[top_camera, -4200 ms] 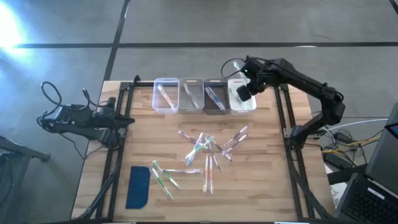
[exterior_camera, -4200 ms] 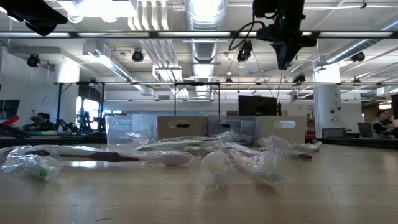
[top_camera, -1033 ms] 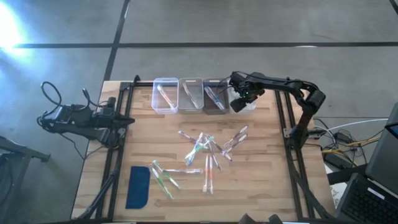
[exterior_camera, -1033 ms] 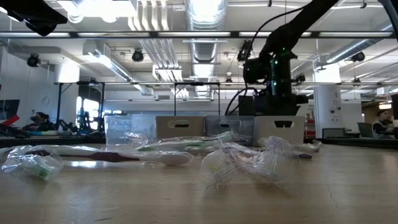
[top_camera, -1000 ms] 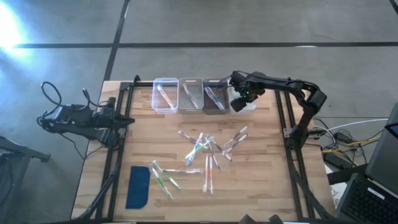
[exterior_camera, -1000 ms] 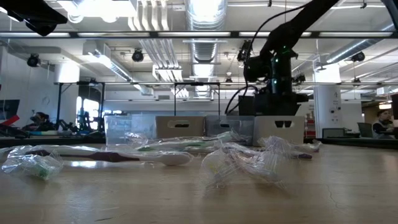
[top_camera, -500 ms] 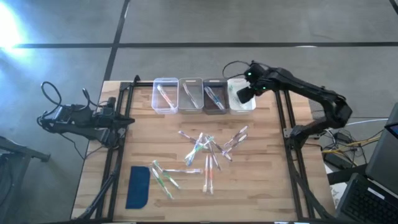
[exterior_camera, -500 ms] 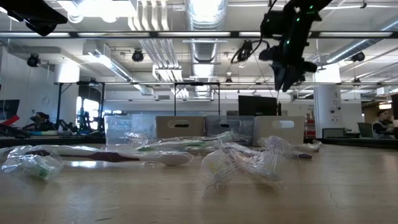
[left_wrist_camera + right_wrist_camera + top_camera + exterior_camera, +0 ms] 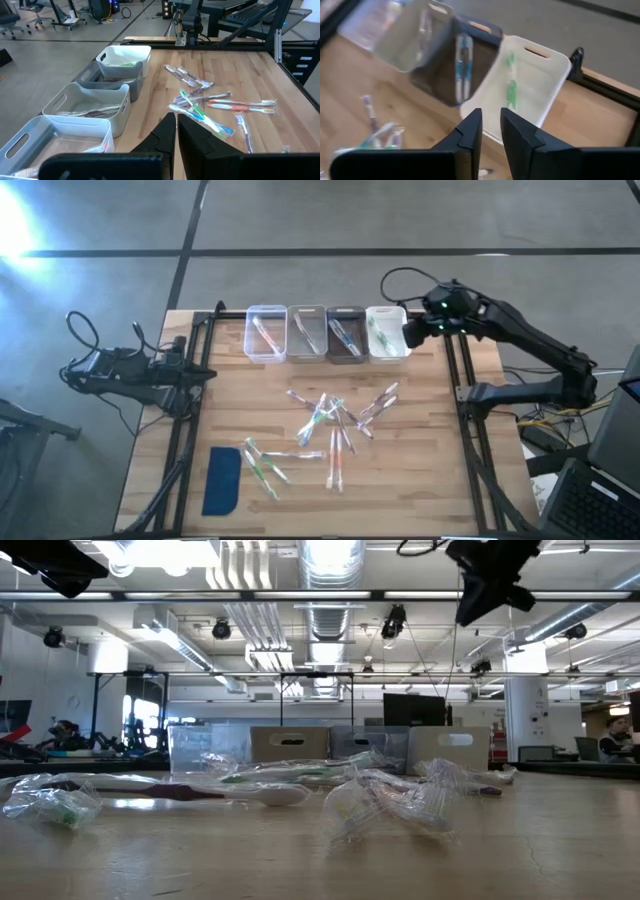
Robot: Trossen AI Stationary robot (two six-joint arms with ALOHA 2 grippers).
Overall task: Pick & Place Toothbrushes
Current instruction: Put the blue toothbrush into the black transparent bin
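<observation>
A wooden bench (image 9: 420, 470) is seen from straight above, with a row of four small bins along its upper edge, near the centre of the frame. From left to right these are a clear bin (image 9: 266, 332), a pale grey bin (image 9: 306, 333), a dark grey bin (image 9: 346, 333) and a white bin (image 9: 386, 332). A toothbrush or two is seen lying in each bin; the one in the white bin has green accents (image 9: 511, 90).

The remaining toothbrushes (image 9: 330, 423) are scattered loose on the bench in the middle of the frame, well below the bins, with a few more (image 9: 262, 465) lying lower left. A flat dark-blue pad (image 9: 222, 479) lies at the lower left of the bench.

The right claw (image 9: 412, 333) is held in the air just to the right of the white bin, at the upper right of the overhead frame and at the top right of the level view. Its fingers (image 9: 468, 134) are seen narrowly parted, with nothing held between them.

The left claw (image 9: 200, 375) is parked at the left edge of the bench, well apart from the toothbrushes. Its fingers (image 9: 167, 131) are pressed almost together and nothing is gripped.
</observation>
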